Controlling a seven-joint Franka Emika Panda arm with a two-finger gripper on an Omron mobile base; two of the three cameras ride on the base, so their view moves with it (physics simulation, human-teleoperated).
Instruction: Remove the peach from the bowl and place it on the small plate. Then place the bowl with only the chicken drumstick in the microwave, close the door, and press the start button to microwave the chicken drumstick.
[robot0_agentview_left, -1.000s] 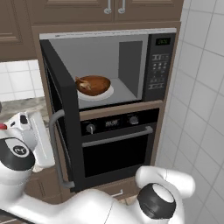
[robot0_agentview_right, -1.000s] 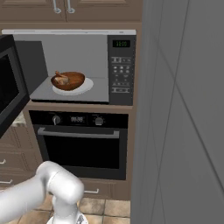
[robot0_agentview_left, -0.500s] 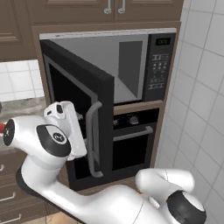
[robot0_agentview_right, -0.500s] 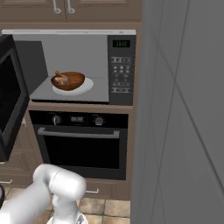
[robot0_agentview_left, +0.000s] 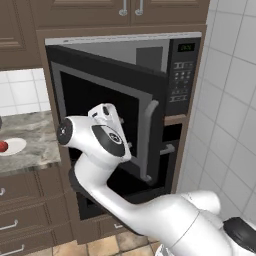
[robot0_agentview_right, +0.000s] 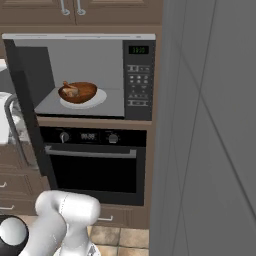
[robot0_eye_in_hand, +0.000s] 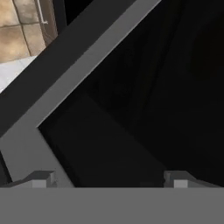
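The door (robot0_agentview_left: 115, 115), black with a silver frame and handle, stood half-closed; our hand (robot0_eye_in_hand: 111, 177), spread wide and empty, seemingly pressed against its window.

The door (robot0_eye_in_hand: 65, 65) lies close before the gripper (robot0_eye_in_hand: 109, 177), its silver frame running diagonally beside the dark window. The fingertips (robot0_eye_in_hand: 41, 178) stand wide apart (nothing between them). Tan floor tiles (robot0_eye_in_hand: 19, 30) show top left.
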